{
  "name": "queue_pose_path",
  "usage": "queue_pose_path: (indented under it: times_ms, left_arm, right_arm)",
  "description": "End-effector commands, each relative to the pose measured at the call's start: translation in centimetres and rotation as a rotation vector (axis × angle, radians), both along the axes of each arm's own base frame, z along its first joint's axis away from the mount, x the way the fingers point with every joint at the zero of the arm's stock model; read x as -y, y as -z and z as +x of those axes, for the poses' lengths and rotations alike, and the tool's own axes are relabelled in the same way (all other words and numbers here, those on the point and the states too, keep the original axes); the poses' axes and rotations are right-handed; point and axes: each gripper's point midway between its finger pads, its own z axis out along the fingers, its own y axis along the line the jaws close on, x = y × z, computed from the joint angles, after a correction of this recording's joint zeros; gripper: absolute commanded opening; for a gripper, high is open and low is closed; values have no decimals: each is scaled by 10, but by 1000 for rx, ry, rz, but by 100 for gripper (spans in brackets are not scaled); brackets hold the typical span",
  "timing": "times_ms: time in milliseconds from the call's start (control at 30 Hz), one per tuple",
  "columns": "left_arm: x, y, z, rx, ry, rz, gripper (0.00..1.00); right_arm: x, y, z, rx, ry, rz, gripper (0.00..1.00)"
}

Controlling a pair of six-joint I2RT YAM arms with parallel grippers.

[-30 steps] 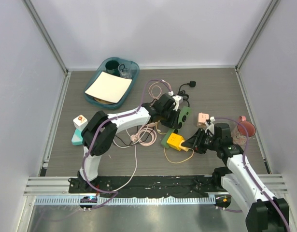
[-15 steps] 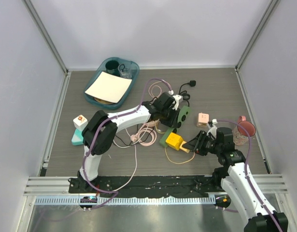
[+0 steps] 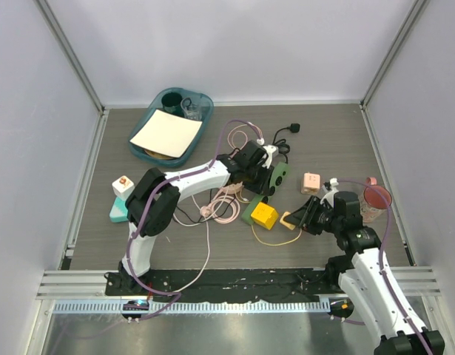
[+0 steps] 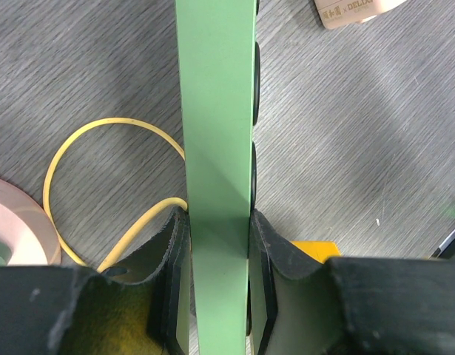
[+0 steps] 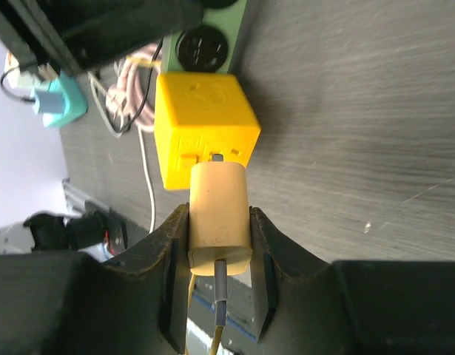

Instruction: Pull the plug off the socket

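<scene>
A yellow cube socket [image 3: 264,214] lies mid-table against the end of a green power strip [image 3: 281,175]. My left gripper [image 3: 265,180] is shut on the green strip [image 4: 216,111], with the jaws pressed on both its sides. My right gripper [image 3: 307,220] is shut on a cream plug [image 3: 289,220]. In the right wrist view the plug [image 5: 220,214] sits just off the yellow cube [image 5: 205,122]. A grey prong [image 5: 217,157] shows in the small gap between them. The plug's yellow cable [image 3: 275,240] loops toward the near edge.
A teal tray [image 3: 142,144] with paper and cups is at the back left. Pink cable coils [image 3: 223,203] lie under the left arm. A pink adapter [image 3: 311,182], a red cup [image 3: 376,196] and a black plug [image 3: 294,129] lie nearby. A white and teal block [image 3: 121,198] is at the left.
My right gripper has drawn the cream plug to the right, and a gap has opened between it and the yellow cube. The left gripper keeps hold of the green strip.
</scene>
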Motion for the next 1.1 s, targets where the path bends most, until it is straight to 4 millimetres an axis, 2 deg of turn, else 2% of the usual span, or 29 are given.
queue_pose_path:
  times_ms: [0,33,100,133,333,400,500,533,567,633,667,733,800,833,900,933,1000,1033,1067]
  left_arm:
    - [20,-42,11,47,12,-116,0]
    - [20,-44,10,46,12,-121,0]
    - [20,-48,10,51,7,-128,0]
    - [20,-48,10,46,2,-130,0]
    - [20,-59,10,49,-20,-155,0]
    - [19,-60,12,58,-34,-156,0]
    - [19,-62,12,60,-40,-159,0]
    - [18,-61,11,59,-41,-158,0]
    - [19,-61,12,60,-44,-160,0]
    - [18,-59,12,57,-47,-158,0]
    - [18,-58,13,56,-49,-157,0]
    - [21,-57,10,44,-37,-162,0]
    - [23,-52,7,14,-34,-161,0]
    - [25,-54,7,7,-30,-169,0]
    - [28,-51,3,-22,-21,-182,0]
    - [29,-50,3,-27,-21,-183,0]
    - [30,-49,2,-34,-23,-187,0]
    - [30,-48,2,-37,-23,-186,0]
    - [30,-48,1,-40,-24,-188,0]
  right_arm:
    - [28,-13,31,56,159,-140,2]
    - [45,-7,39,47,246,-208,4]
    - [51,-3,47,44,304,-216,5]
    - [57,0,56,50,346,-236,9]
    - [56,23,79,27,347,-256,17]
    - [65,30,84,22,372,-308,22]
    - [72,36,89,10,392,-353,42]
    - [74,37,88,2,397,-364,57]
    - [76,32,90,11,406,-369,62]
    - [89,32,88,3,445,-428,72]
    - [93,21,90,29,464,-440,74]
    - [103,17,85,23,479,-492,79]
    - [104,2,85,50,484,-494,82]
    - [102,0,80,38,468,-491,83]
    - [89,-17,82,89,437,-416,84]
    - [70,-26,83,118,374,-321,85]
    - [46,-30,79,119,329,-176,88]
    - [27,-43,78,160,264,-70,89]
    - [19,-32,72,135,245,-25,91]
